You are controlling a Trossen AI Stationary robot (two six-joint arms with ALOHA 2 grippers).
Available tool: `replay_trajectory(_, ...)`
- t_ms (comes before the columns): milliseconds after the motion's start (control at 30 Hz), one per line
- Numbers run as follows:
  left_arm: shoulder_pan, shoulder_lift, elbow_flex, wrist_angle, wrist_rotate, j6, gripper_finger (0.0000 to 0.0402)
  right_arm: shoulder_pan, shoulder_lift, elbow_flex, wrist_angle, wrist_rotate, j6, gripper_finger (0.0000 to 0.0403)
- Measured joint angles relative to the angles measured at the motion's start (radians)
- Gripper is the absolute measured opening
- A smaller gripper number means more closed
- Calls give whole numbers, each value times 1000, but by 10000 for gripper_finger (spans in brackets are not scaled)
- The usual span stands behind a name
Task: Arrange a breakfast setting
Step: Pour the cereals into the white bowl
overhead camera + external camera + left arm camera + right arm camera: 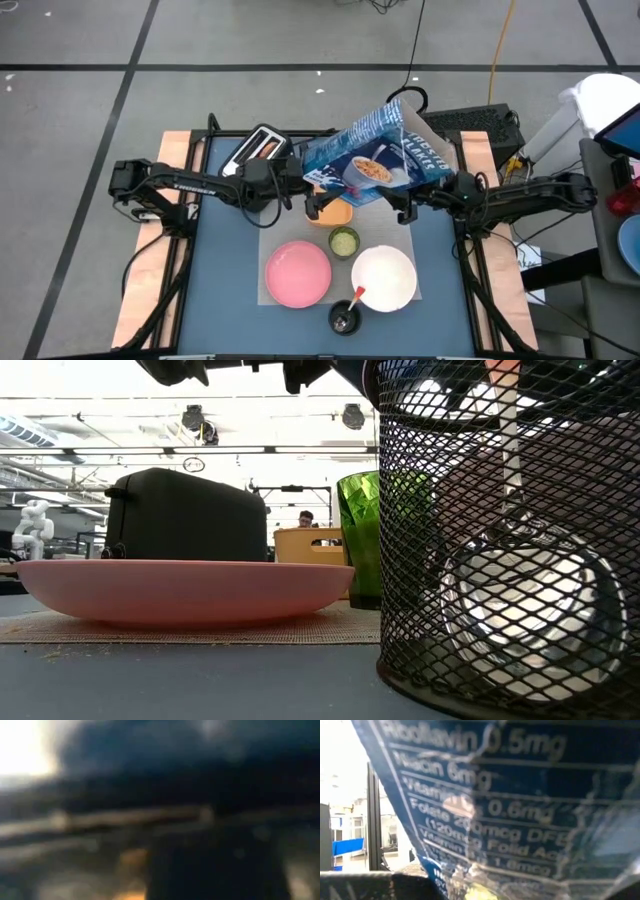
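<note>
Holding the cereal box [375, 150] tilted above the table's far side, the right claw [408, 207] grips it, seemingly for pouring; the left claw [312, 203] gapes wide beside the box.

Robotics lab, taped floor [120, 90] (trailing cables [493, 45])

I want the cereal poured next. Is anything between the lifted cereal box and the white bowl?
Nothing visible. The blue cereal box, held up by the right gripper, hangs above the table's far side; the white bowl sits uncovered nearer the front, with the green cup beside it.
</note>
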Motion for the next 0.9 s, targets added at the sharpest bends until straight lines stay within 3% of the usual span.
replay_trajectory(233, 0, 0, 0, 5, 0, 11, 382, 0, 3, 0, 5, 0, 0, 223)
replay_trajectory(567, -1, -1, 0, 11, 9, 11, 275, 0, 2, 0, 3, -4, 1, 245)
replay_trajectory(900, -1, -1, 0, 12, 4, 13, 270, 0, 2, 0, -8, -3, -5, 260)
